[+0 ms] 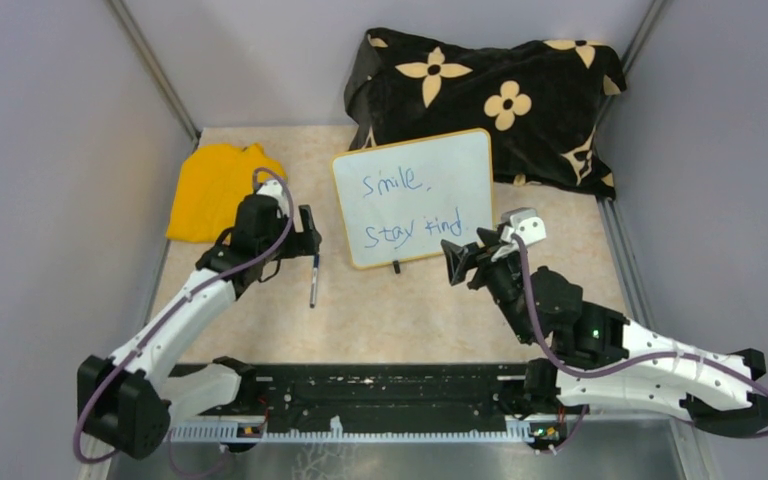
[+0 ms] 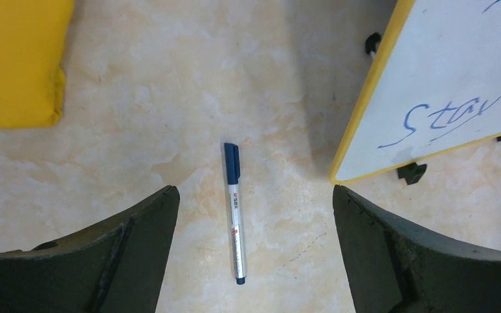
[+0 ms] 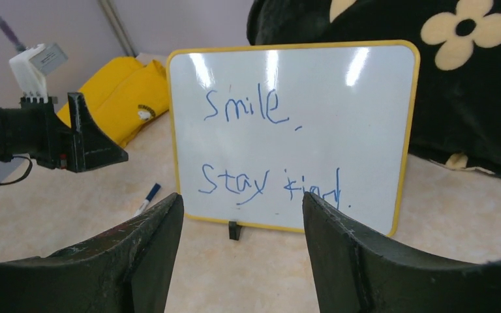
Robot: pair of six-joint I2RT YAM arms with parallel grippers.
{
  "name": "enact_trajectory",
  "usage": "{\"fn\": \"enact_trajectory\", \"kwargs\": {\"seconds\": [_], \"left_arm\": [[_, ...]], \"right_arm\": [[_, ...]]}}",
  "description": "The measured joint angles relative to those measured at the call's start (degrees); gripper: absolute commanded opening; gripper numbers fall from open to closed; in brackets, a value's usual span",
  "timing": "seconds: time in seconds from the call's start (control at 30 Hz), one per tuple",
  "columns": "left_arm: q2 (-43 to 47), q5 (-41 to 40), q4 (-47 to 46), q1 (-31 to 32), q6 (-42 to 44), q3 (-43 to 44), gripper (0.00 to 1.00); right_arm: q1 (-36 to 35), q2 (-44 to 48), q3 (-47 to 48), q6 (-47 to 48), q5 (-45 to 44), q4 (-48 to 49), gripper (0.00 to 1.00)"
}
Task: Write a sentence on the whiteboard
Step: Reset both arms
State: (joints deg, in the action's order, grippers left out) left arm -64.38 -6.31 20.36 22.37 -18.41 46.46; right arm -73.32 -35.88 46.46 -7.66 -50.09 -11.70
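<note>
Marker lies loose under my left gripper, jaws spread, long axis along fingers, cap far | right gripper spread, empty, facing whiteboard | sentence looks finished

Centre of top view: whiteboard stands tilted, with the black flowered cloth heaped close behind it at upper right, while a yellow cloth fills the table's upper left corner. The bare strip between yellow cloth and the board's left edge is taken by the left gripper, jaws wide, and a marker pen lies flat just below it, apart from both fingers and the board's near corner. Lower centre, bare tabletop in front of the board lies open between the arms; right gripper sits near the board's lower right corner, and grey walls close both sides.
</note>
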Motion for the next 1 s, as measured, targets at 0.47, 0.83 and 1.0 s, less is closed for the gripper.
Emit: {"fn": "enact_trajectory", "kwargs": {"seconds": [0.47, 0.83, 1.0], "left_arm": [[9.99, 0.81, -10.51, 0.02, -3.74, -5.57, 0.99], [7.87, -4.92, -10.45, 3.21, -19.34, -5.55, 0.99], [5.92, -7.15, -6.67, 3.67, -23.63, -3.85, 0.99]], "right_arm": [[0.00, -10.08, 3.04, -3.37, -13.66, 0.20, 0.96], [0.44, -23.26, 3.02, -15.69, -18.47, 0.57, 0.99], [1.55, -25.90, 2.16, -18.23, -16.57, 2.97, 0.99]]}}
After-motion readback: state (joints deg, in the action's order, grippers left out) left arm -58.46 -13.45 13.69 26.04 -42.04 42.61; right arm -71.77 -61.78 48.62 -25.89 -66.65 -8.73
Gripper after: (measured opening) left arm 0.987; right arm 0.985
